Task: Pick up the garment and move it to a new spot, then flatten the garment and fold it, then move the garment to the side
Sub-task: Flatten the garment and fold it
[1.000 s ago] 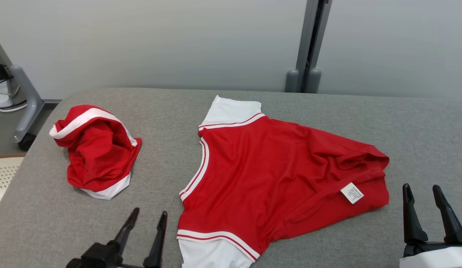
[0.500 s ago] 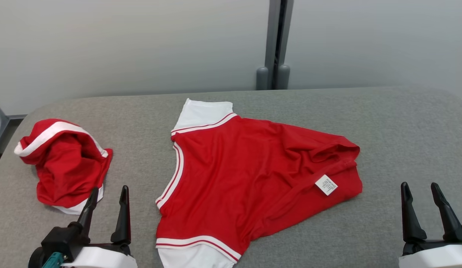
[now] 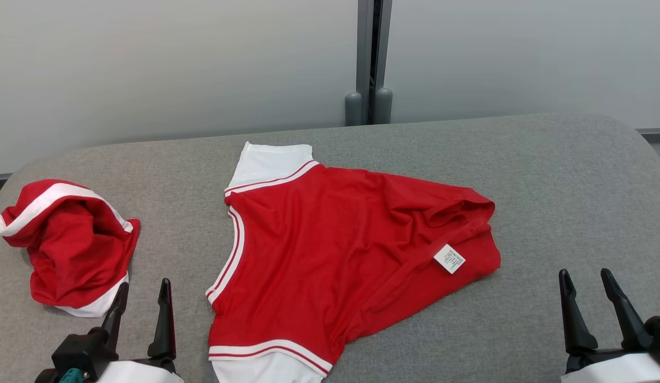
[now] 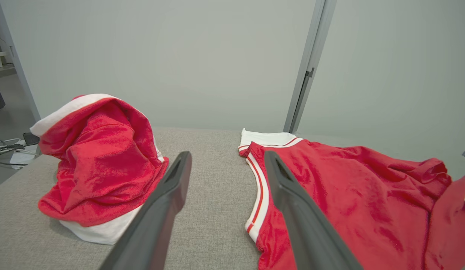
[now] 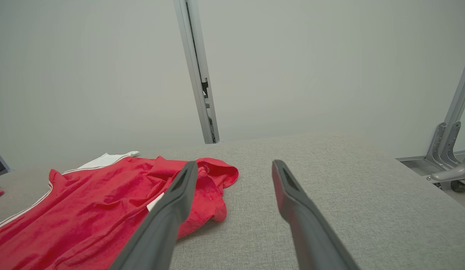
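Hovering low at the near bench [image 3: 574,175] edge, left claw [image 3: 143,285] and right claw [image 3: 584,273] gape fully and hold nothing, likely staged either side for flattening. Garment [image 3: 340,250] lies mid-bench, long axis left-right, neckline toward robot's left, rumpled hem right. Crumpled red bundle [image 3: 69,250] sits far left.

A bench [image 3: 548,175] padded in grey woven fabric, with rounded corners, fills the lower part of the head view. Behind it stands a wall [image 3: 149,69] of plain pale grey panels, evenly lit, with no hard shadows. A slim grey metal post [image 3: 368,48] divides the panels at upper centre, with two rounded grey caps [image 3: 353,108] at its foot. At the left edge of the left wrist view, cables [image 4: 2,153] lie on a grey floor [image 4: 0,176]. At the far right of the right wrist view stand silver metal brackets [image 5: 444,148].
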{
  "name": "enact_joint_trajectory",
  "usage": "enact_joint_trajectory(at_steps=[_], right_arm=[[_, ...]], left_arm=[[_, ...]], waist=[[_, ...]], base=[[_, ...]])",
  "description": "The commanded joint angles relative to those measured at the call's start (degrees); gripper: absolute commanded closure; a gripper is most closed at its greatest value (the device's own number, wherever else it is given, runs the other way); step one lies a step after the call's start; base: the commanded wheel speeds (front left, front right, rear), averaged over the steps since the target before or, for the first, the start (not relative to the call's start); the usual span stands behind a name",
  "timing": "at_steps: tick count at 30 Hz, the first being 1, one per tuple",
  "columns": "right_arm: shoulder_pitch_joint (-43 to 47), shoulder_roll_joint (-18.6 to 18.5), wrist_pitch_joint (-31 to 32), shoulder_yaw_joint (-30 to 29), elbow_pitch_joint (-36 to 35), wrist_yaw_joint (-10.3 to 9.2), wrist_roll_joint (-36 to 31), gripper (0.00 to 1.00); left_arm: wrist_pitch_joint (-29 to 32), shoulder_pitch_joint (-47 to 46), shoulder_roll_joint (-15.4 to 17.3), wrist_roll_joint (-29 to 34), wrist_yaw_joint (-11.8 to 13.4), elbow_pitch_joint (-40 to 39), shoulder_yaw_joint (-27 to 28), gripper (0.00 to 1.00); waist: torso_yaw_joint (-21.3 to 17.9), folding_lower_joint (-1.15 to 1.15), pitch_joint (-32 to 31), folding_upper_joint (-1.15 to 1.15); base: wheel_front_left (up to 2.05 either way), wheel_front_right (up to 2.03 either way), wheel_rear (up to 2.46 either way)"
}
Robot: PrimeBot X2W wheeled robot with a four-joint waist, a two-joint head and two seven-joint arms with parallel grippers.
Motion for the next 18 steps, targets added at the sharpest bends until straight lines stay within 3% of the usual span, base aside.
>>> enact_joint_trajectory(at_steps=[1, 18], right_arm=[[0.2, -0.49, -0.28, -0.01, 0.2, 0.02, 0.05, 0.0], [-1.9, -1.17, -0.29, 1.6, 3.28, 0.02, 0.68, 0.0]], left_arm=[[-0.27, 0.17, -0.11, 0.67, -0.45, 0.44, 0.35, 0.0], [-0.27, 0.25, -2.08, 2.47, -3.17, 2.84, 1.75, 0.0]], waist=[[0.05, 0.0, 0.03, 0.0], [1.58, 0.0, -0.02, 0.0]], base=[[0.0, 0.0, 0.0], [0.0, 0.0, 0.0]])
